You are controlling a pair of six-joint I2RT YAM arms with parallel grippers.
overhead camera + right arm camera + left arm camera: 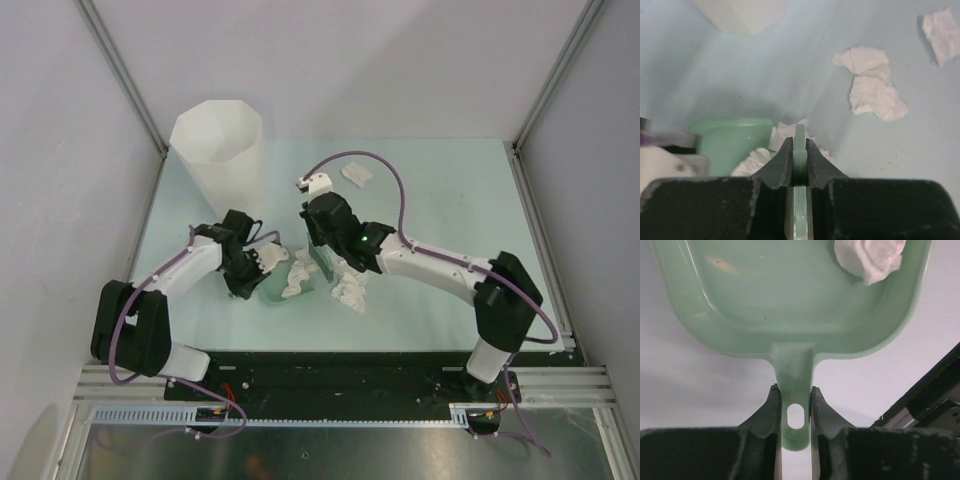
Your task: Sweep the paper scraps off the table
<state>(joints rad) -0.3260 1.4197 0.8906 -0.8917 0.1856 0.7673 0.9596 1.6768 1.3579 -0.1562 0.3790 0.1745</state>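
At mid-table, the left gripper (794,394) is clamped narrowly on the handle of a pale green dustpan (790,300). One crumpled wad (869,257) sits inside the pan near its far right corner. The right gripper (799,146) is fully closed on a thin green sweeping tool (799,132), held edge-on just beside the pan's mouth. Most of the paper scraps (350,290) lie bunched on the mint-green table (450,200) between the two grippers and just right of the tool. A joined pair (870,82) rests a little further off, and a stray scrap (355,173) lies well apart toward the back, right of the tall white bin (218,150). The scraps look featherlight, soft and springy, more likely to roll or skip over a blade than to slide. They are probably best moved not by pinching but by a low push from behind, the tool's edge touching the surface and the pan's lip lying flat against it. The smooth table offers them little grip, so a fast stroke may flick them past the pan.
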